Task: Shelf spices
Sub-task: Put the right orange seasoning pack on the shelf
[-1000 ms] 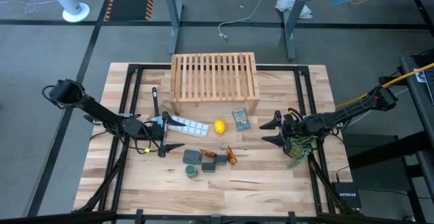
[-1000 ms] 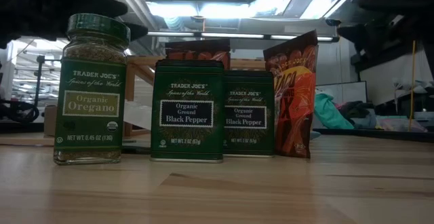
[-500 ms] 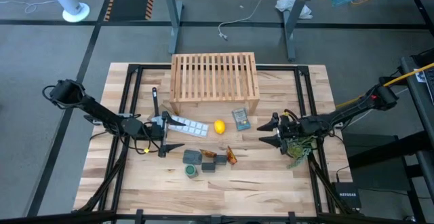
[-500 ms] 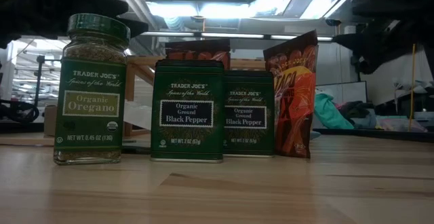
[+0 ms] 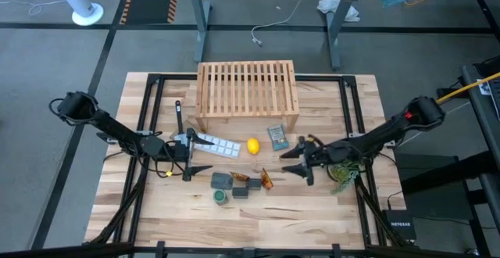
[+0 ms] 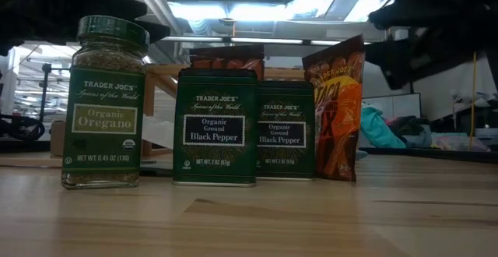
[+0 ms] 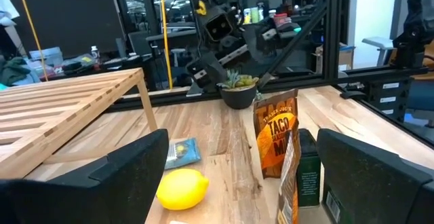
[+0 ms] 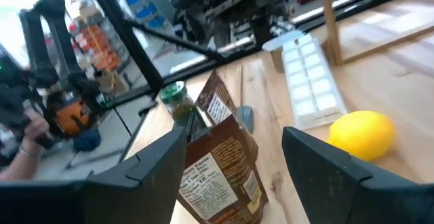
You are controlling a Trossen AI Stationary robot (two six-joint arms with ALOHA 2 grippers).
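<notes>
Overhead and table-level views share the spices (image 5: 238, 184).

On the light wooden surface (image 5: 312, 203) stands one wide slatted wooden shelf (image 5: 247, 94). The spices number five: one glass oregano jar with a green lid (image 6: 106, 101), two dark green square black pepper tins (image 6: 215, 127) (image 6: 285, 130), and two shiny orange-brown taco seasoning packets (image 6: 337, 105) (image 6: 226, 57). There is also one yellow lemon (image 5: 253, 145), one white ice cube tray (image 5: 216, 145), one blue-grey flat packet (image 5: 276, 137), one small potted plant (image 5: 342, 173), and one dark grey rounded pad (image 5: 221, 180).
</notes>
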